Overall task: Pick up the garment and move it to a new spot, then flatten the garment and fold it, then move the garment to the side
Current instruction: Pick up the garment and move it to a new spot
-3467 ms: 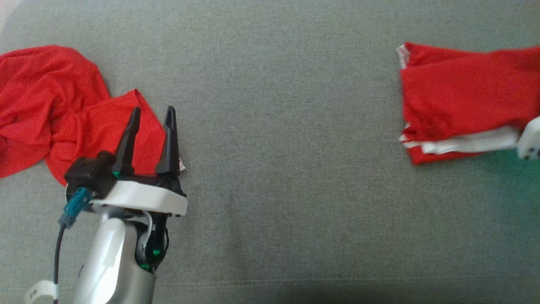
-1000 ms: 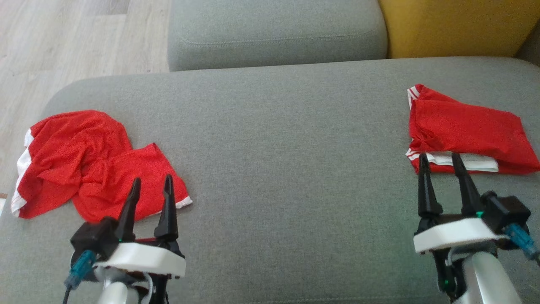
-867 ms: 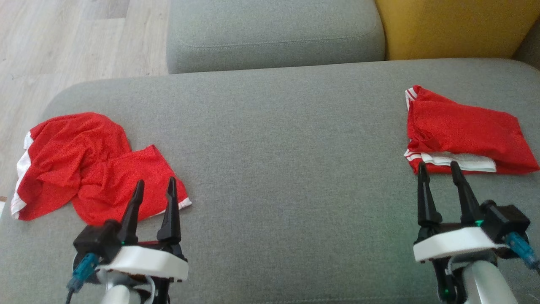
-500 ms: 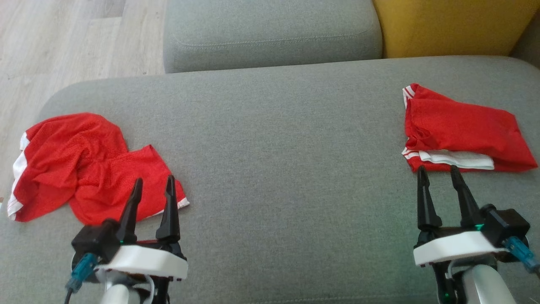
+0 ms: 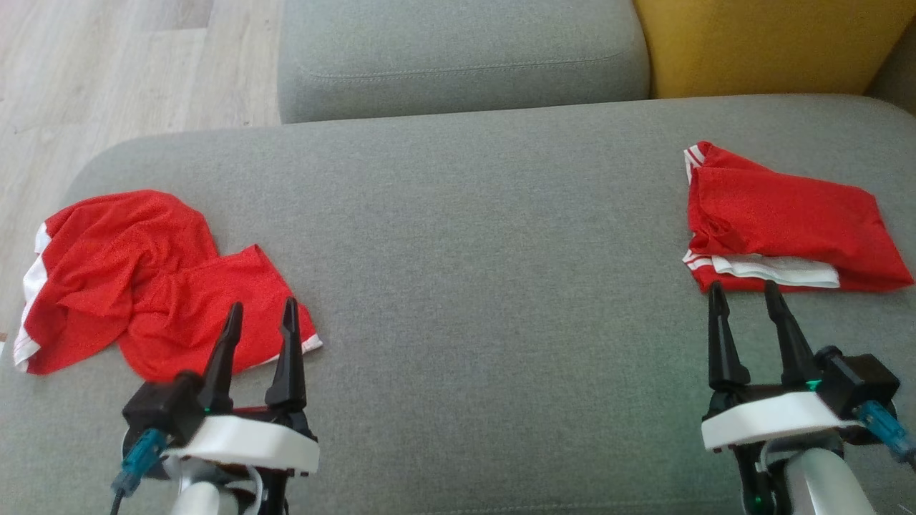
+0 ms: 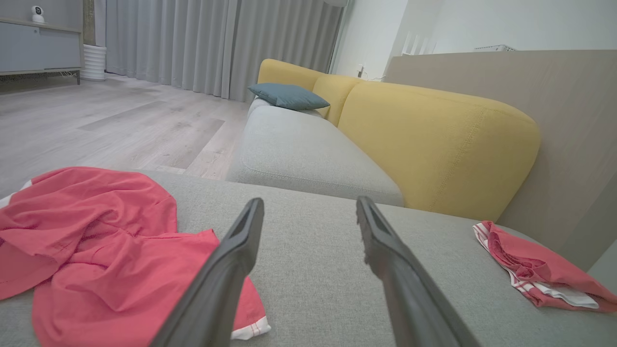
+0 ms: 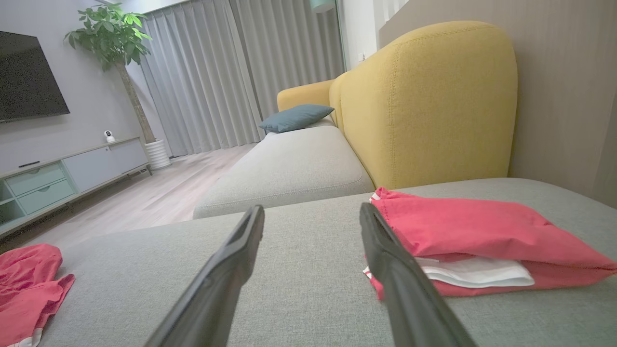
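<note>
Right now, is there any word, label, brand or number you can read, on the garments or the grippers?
No readable text anywhere.
The crumpled red garment and the folded red garment carry white trim but no print.
The left gripper and right gripper bear no legible marking.

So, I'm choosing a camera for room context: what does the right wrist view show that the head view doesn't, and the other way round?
The right wrist view adds a wall television, a potted plant, grey curtains and a teal cushion. The head view adds the left gripper, open, near the crumpled red garment. Both share that garment, the folded red garment, the grey sofa seat, the yellow backrest and the open right gripper.
</note>
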You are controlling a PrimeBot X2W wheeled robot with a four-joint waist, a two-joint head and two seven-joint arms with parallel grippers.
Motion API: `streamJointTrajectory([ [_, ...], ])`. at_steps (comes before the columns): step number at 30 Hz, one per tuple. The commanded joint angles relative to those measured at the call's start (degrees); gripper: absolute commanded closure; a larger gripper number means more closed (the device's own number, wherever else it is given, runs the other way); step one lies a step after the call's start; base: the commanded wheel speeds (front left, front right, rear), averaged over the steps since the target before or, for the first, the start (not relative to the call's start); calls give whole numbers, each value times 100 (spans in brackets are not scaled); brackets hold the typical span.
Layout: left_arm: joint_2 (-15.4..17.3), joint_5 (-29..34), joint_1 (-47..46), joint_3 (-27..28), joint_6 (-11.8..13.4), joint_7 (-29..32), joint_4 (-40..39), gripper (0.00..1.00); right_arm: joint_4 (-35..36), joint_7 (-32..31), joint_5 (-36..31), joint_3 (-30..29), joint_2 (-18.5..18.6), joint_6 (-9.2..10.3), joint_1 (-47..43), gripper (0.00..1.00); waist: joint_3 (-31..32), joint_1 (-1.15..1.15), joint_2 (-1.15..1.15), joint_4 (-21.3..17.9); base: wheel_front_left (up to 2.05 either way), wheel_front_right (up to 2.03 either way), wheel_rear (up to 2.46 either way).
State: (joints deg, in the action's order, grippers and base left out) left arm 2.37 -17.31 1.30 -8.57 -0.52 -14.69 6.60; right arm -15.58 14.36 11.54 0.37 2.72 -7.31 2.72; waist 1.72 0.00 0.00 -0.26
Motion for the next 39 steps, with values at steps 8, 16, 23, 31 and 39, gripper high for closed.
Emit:
streamJointTrajectory([
  [8, 51, 84, -207, 188, -31, -31, -163, 0, 147, 63, -26, 170, 16, -18, 85, 0, -14, 0, 0, 233, 0, 0, 0],
  [16, 51, 126, -243, 278, -55, -31, -111, 0, 135, 63, -22, 334, 16, -18, 29, 0, -23, 0, 0, 808, 0, 0, 0],
  [23, 51, 213, -224, 417, -96, -31, -88, 0, 97, 63, 109, 585, 16, -18, -44, 0, 3, 0, 0, 1482, 0, 0, 0],
  [31, 51, 307, -209, 609, -151, -31, -52, 0, 35, 63, 282, 819, 16, -18, -48, 0, 52, 0, 0, 2089, 0, 0, 0],
  [39, 51, 369, -152, 735, -183, -31, 17, 0, -59, 63, 444, 1042, 16, -18, -52, 0, 125, 0, 0, 2523, 0, 0, 0],
])
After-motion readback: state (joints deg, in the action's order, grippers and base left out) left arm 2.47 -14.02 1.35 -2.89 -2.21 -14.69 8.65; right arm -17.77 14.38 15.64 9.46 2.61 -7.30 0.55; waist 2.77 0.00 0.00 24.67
